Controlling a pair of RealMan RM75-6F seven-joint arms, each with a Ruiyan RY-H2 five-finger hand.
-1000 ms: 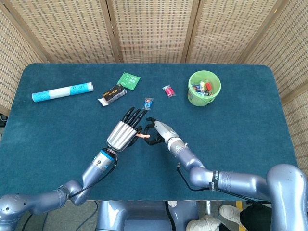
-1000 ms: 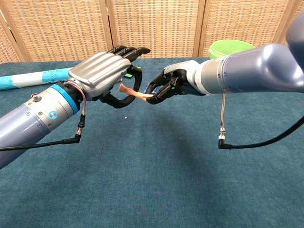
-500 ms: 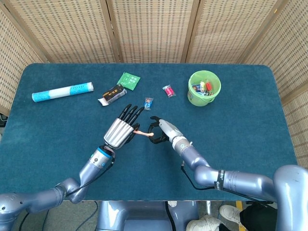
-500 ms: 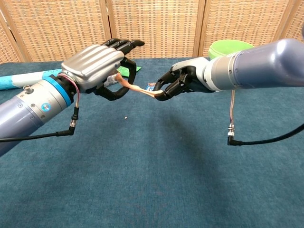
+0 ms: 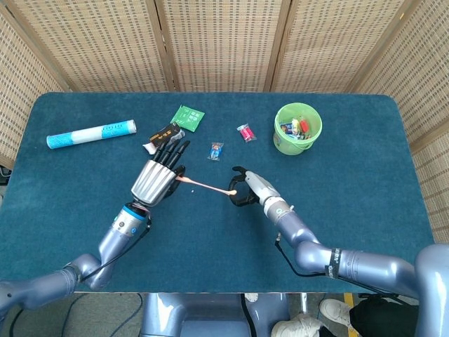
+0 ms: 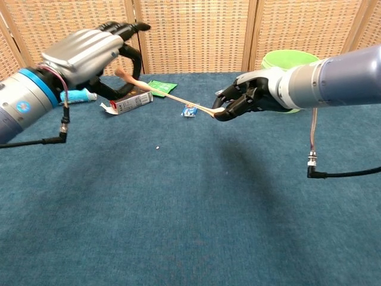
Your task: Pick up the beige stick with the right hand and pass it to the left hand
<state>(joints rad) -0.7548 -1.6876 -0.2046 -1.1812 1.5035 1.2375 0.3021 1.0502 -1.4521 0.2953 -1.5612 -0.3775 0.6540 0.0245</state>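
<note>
Spanning left-right above the table, beige stick (image 5: 205, 186) is pinched endwise by left robot hand (image 5: 156, 178) and right robot hand (image 5: 243, 189).

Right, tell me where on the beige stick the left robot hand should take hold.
Grip the beige stick at its flared left end, from the left. The right robot hand pinches the other tip, and that end is in the left robot hand.
</note>
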